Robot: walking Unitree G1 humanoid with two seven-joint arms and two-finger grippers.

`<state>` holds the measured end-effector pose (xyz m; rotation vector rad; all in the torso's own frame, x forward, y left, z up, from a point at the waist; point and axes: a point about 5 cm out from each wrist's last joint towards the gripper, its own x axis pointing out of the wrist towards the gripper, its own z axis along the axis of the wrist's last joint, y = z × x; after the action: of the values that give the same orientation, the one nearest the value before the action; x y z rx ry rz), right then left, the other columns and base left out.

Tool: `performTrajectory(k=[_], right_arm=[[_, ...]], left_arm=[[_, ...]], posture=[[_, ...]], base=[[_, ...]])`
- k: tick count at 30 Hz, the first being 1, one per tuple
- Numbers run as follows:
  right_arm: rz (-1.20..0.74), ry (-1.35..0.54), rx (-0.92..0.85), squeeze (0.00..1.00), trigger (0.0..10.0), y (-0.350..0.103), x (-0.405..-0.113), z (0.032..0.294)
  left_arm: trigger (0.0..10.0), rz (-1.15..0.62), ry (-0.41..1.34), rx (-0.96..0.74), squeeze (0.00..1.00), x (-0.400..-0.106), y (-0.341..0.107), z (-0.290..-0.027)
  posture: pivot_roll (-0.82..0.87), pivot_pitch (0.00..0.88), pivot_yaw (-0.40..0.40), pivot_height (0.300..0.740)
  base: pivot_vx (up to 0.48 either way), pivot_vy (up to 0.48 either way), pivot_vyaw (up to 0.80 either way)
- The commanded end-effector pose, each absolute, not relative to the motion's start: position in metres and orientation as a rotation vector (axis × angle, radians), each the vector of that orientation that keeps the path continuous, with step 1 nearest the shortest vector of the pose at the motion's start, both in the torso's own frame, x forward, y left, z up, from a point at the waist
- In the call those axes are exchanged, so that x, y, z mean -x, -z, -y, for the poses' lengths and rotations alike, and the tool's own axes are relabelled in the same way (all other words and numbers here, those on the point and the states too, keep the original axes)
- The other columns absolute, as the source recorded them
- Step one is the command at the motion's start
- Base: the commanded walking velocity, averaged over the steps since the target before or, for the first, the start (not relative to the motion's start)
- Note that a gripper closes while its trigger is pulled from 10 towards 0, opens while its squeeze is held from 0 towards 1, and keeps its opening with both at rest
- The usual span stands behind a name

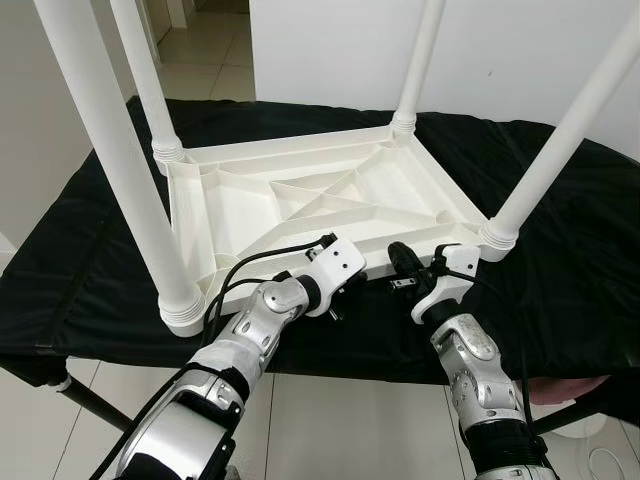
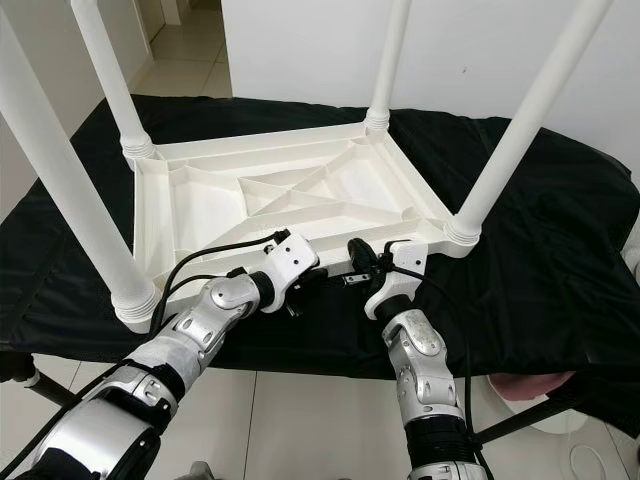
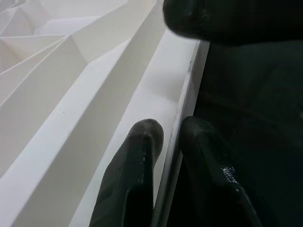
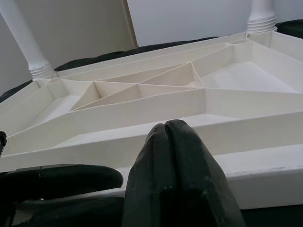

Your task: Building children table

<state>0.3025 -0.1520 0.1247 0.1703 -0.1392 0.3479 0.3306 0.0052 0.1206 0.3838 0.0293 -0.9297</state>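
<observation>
A white plastic children's table (image 1: 320, 190) lies upside down on a black-covered surface (image 1: 90, 260), its four white legs pointing up. My left gripper (image 3: 170, 130) is at the tabletop's near rim (image 3: 184, 94), with the thin edge pinched between its two black fingers (image 3: 142, 142). My right gripper (image 4: 165, 126) sits just to the right of it at the same near rim (image 4: 265, 165), fingers pressed together with nothing between them. In the left eye view, the left gripper (image 1: 340, 295) and the right gripper (image 1: 400, 262) almost meet at the rim.
The near-left leg (image 1: 130, 170) and near-right leg (image 1: 560, 140) rise close beside my arms. Black cloth extends right of the table (image 1: 570, 280). A white wall (image 1: 500, 50) stands behind; tiled floor (image 1: 330, 420) lies below the front edge.
</observation>
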Motion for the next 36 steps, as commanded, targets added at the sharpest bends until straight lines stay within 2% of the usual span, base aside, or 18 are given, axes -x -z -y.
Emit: performTrajectory(k=[1,6,7,8,9,14,15,22,25,30,34,36], right_arm=[[0.142,-0.348,-0.16,0.0,10.0,-0.125,-0.304,0.151],[0.139,-0.348,-0.159,0.0,10.0,-0.124,-0.303,0.15],[0.137,-0.349,-0.159,0.0,10.0,-0.123,-0.303,0.15],[0.137,-0.349,-0.159,0.0,10.0,-0.123,-0.303,0.15],[0.135,-0.35,-0.159,0.0,10.0,-0.122,-0.303,0.15],[0.133,-0.366,-0.156,0.0,10.0,-0.121,-0.305,0.146],[0.133,-0.369,-0.155,0.0,10.0,-0.121,-0.305,0.145],[0.132,-0.375,-0.151,0.0,10.0,-0.121,-0.305,0.145],[0.13,-0.376,-0.139,0.0,10.0,-0.119,-0.304,0.145],[0.13,-0.374,-0.13,0.0,10.0,-0.119,-0.304,0.146],[0.13,-0.366,-0.116,0.0,10.0,-0.117,-0.305,0.148],[0.129,-0.367,-0.114,0.0,10.0,-0.116,-0.305,0.149]], left_arm=[[10.0,0.168,1.057,-0.369,0.0,-0.323,-0.156,0.02],[10.0,0.176,1.108,-0.321,0.0,-0.316,-0.155,0.018],[10.0,0.167,1.112,-0.293,0.38,-0.315,-0.154,0.015],[10.0,0.167,1.112,-0.293,0.38,-0.315,-0.154,0.015],[10.0,0.157,1.117,-0.26,1.0,-0.313,-0.153,0.011],[10.0,0.162,1.086,-0.261,1.0,-0.311,-0.151,-0.004],[10.0,0.167,1.099,-0.273,0.02,-0.308,-0.15,-0.007],[10.0,0.163,1.106,-0.239,0.0,-0.3,-0.149,-0.021],[10.0,0.136,1.022,-0.168,0.0,-0.294,-0.147,-0.048],[10.0,0.122,0.96,-0.126,0.0,-0.292,-0.145,-0.06],[10.0,0.13,0.837,-0.06,0.0,-0.279,-0.147,-0.09],[10.0,0.141,0.816,-0.058,0.0,-0.274,-0.148,-0.096]], posture=[[-0.09,0.0,-0.014,0.74],[-0.09,0.0,-0.012,0.74],[-0.08,0.0,-0.011,0.74],[-0.08,0.0,-0.011,0.74],[-0.08,0.0,-0.013,0.74],[-0.07,0.0,-0.018,0.74],[-0.07,0.0,-0.018,0.74],[-0.05,0.0,-0.024,0.74],[-0.05,0.0,-0.025,0.74],[-0.05,0.0,-0.025,0.74],[-0.03,0.0,-0.038,0.74],[-0.02,0.0,-0.046,0.74]], base=[[0.0,0.0,0.0],[0.0,0.0,0.0],[0.0,0.0,0.0],[0.0,0.0,0.0],[0.0,0.0,0.0],[0.0,0.0,0.0],[0.0,0.0,0.0],[0.0,0.0,0.0],[0.0,0.0,0.0],[0.0,0.0,0.0],[0.0,0.0,0.0],[0.0,0.0,0.0]])
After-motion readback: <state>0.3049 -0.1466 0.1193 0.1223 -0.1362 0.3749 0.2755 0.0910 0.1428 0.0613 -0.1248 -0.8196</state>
